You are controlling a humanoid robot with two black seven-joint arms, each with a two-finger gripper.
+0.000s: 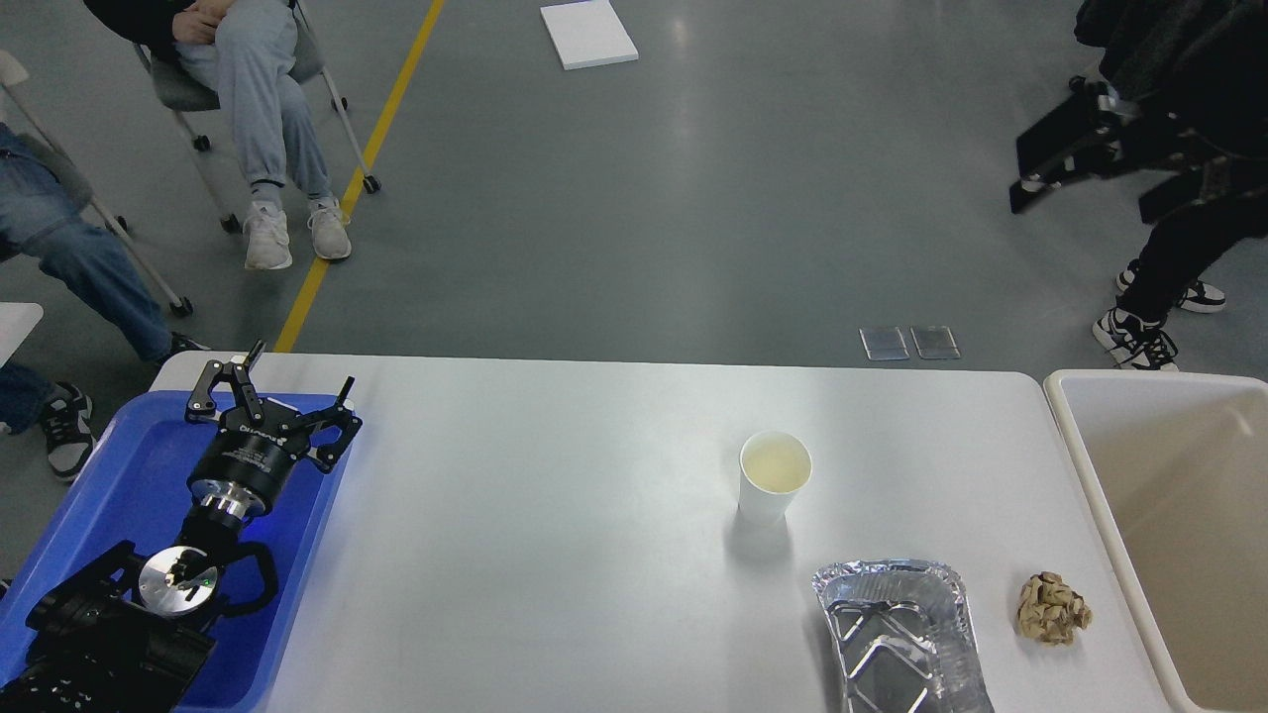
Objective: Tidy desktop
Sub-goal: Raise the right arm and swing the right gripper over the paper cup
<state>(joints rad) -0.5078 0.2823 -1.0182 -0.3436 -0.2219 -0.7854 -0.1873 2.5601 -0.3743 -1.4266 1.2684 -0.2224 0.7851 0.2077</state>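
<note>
The white desktop (555, 515) fills the lower part of the head view. On it stand a white paper cup (774, 477) right of centre, an empty foil tray (899, 634) at the front right, and a crumpled brown paper ball (1053, 608) beside the tray. My left gripper (280, 384) hovers over the far end of the blue tray (119, 495) at the left, fingers spread open and empty. My right gripper is partly in view at the top right.
A cream-white deep bin (1169, 515) stands against the desktop's right edge. People sit on chairs (258, 119) beyond the far left corner, and another person (1179, 198) is at the far right. A white board (588, 33) lies on the floor.
</note>
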